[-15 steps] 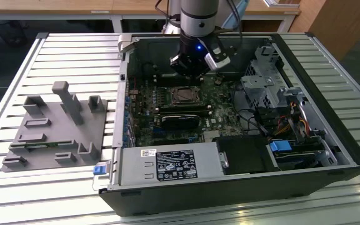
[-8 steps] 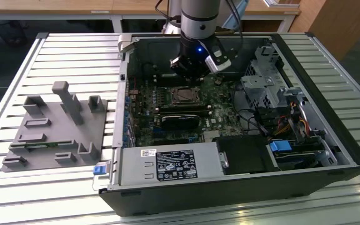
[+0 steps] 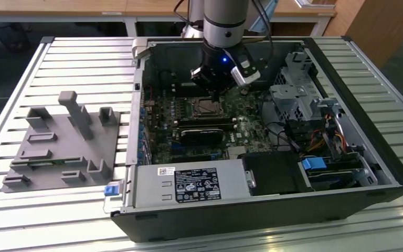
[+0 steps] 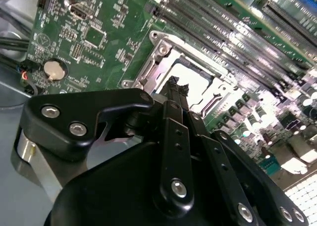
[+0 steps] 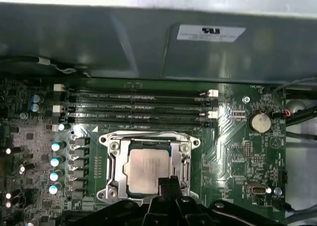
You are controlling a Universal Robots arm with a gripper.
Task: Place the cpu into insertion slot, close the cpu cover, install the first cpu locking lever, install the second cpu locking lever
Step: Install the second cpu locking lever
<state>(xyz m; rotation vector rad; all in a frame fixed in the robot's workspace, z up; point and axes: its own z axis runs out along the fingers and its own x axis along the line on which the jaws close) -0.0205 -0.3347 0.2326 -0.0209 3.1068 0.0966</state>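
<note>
The gripper (image 5: 170, 182), fingers pinched together and empty, hovers at the cpu cover (image 5: 115, 159) edge, closed over the seated cpu (image 5: 146, 170), apparently to work a locking lever.

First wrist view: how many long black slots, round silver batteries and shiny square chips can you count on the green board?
long black memory slots: 4
round silver battery: 1
shiny square chip, the cpu: 1
Total: 6
</note>
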